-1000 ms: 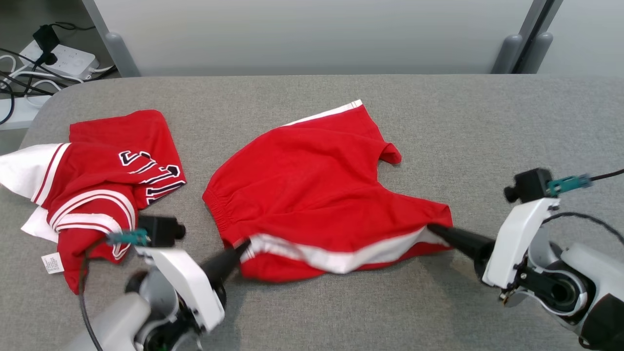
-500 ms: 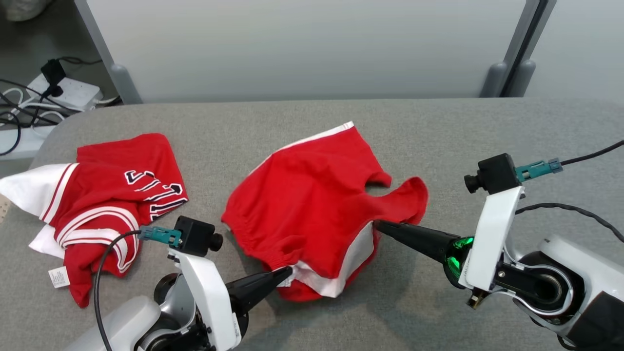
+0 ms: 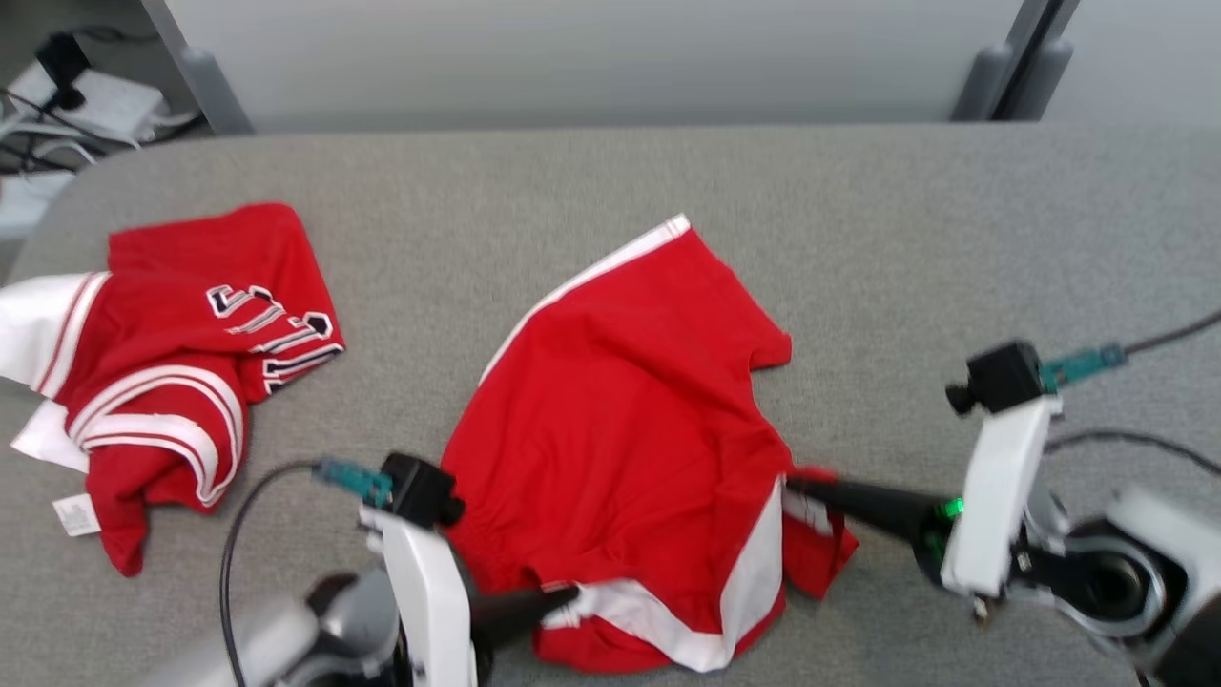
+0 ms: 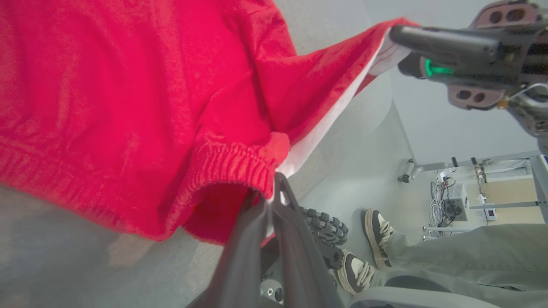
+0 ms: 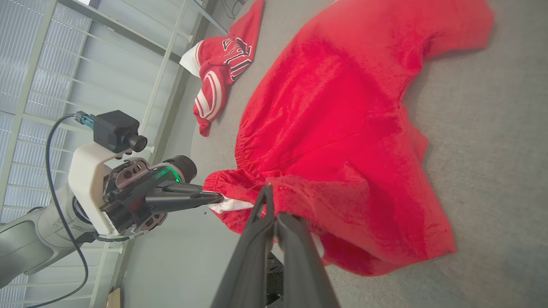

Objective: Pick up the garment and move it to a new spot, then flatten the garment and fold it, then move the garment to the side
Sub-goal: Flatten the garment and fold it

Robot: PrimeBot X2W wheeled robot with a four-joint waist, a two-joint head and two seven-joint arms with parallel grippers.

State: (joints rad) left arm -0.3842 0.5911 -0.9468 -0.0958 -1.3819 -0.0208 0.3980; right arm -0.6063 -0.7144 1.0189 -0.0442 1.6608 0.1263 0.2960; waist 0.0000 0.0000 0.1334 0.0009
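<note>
Red shorts (image 3: pixel 630 410) with white side stripes lie mid-table, their far part flat and their near edge lifted between both grippers. My left gripper (image 3: pixel 570 596) is shut on the elastic waistband corner, which bunches at its tips (image 4: pixel 274 188) in the left wrist view. My right gripper (image 3: pixel 794 484) is shut on the shorts' near right edge by the white stripe. The right wrist view has its tips (image 5: pixel 269 190) buried in red cloth (image 5: pixel 351 111), with the left gripper (image 5: pixel 218 196) close beside. The right gripper (image 4: pixel 396 32) pinches the stretched edge at the left wrist view's upper right.
A crumpled red and white jersey (image 3: pixel 162 353) with dark lettering lies at the left of the grey table (image 3: pixel 954 239). A power strip with cables (image 3: pixel 105 95) sits on the floor beyond the far left corner. A person's shoes (image 4: pixel 376 226) stand below the table's near edge.
The head camera has shifted. Both grippers have drawn the shorts' near edge toward the table's front and apart, so the bunched cloth now lies more spread out. Both stay shut.
</note>
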